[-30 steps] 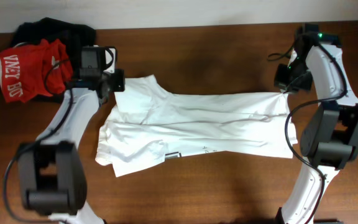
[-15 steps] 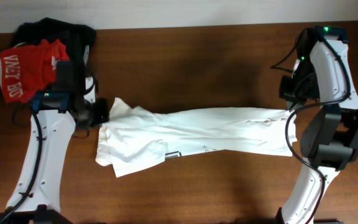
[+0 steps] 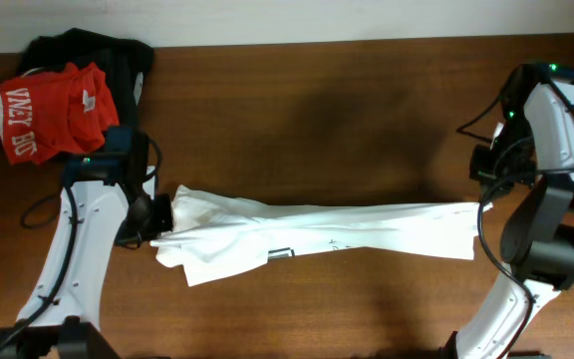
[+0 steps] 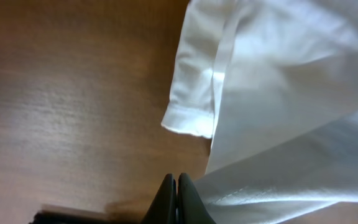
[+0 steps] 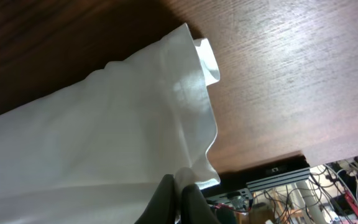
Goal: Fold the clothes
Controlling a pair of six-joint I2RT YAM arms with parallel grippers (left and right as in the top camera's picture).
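Observation:
The white T-shirt [image 3: 317,227] lies stretched in a long narrow band across the table, with a small dark label [image 3: 282,253] near its front edge. My left gripper [image 3: 162,211] is shut on the shirt's left end. In the left wrist view its fingers [image 4: 176,198] are pressed together beside the cloth [image 4: 278,93], and a sleeve hem hangs ahead of them. My right gripper [image 3: 478,204] is shut on the shirt's right end. In the right wrist view its fingers [image 5: 180,194] pinch a fold of the white fabric [image 5: 104,137].
A red shirt with white lettering [image 3: 43,115] and a black garment [image 3: 98,48] lie bunched at the back left corner. The right wrist view shows the table's edge [image 5: 260,163], with a metal rail and cables [image 5: 303,193] below it.
Both grippers have moved toward the front of the table, carrying the shirt's far edge with them. The shirt has gone from a wide spread to a narrow band.

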